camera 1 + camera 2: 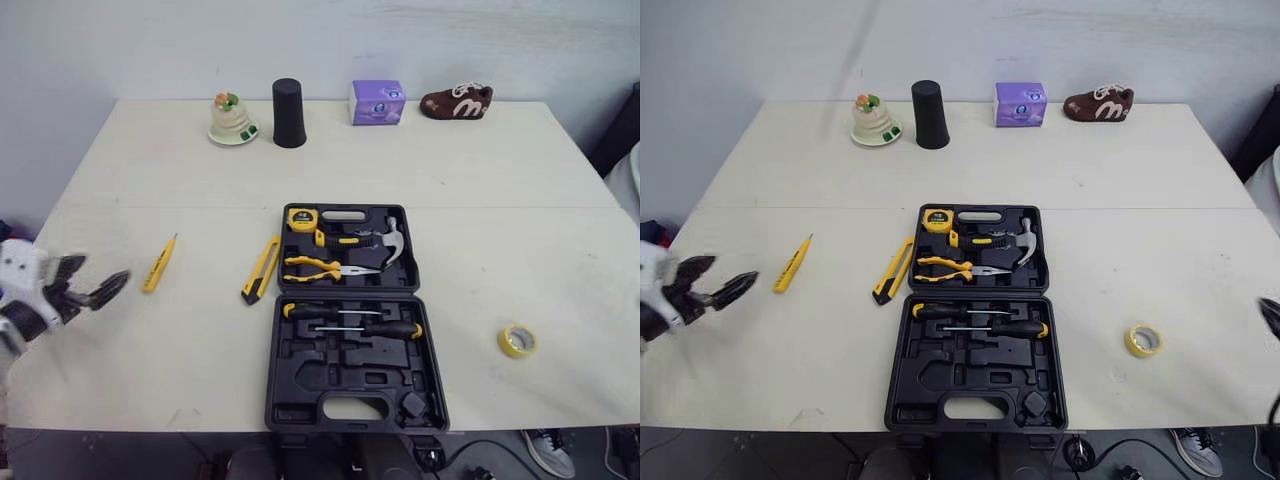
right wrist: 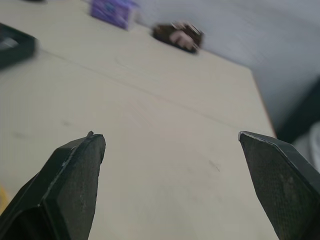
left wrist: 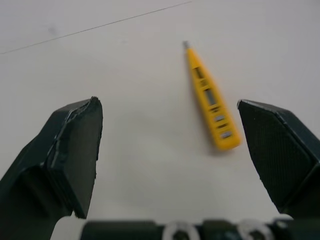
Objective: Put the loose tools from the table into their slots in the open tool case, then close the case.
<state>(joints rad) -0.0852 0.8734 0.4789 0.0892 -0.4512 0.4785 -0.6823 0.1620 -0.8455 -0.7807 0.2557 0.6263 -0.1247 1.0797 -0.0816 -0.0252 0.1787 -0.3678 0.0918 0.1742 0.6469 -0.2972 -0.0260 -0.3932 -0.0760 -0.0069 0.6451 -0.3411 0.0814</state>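
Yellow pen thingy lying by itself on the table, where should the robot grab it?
Probably best: grip the yellow pen around its thick middle, coming straight down from above, jaws across its narrow width. It lies flat on the table, long and thin. The left gripper, jaws open, is nearest.

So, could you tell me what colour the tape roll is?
The tape roll is yellow, clearest in the left eye view.
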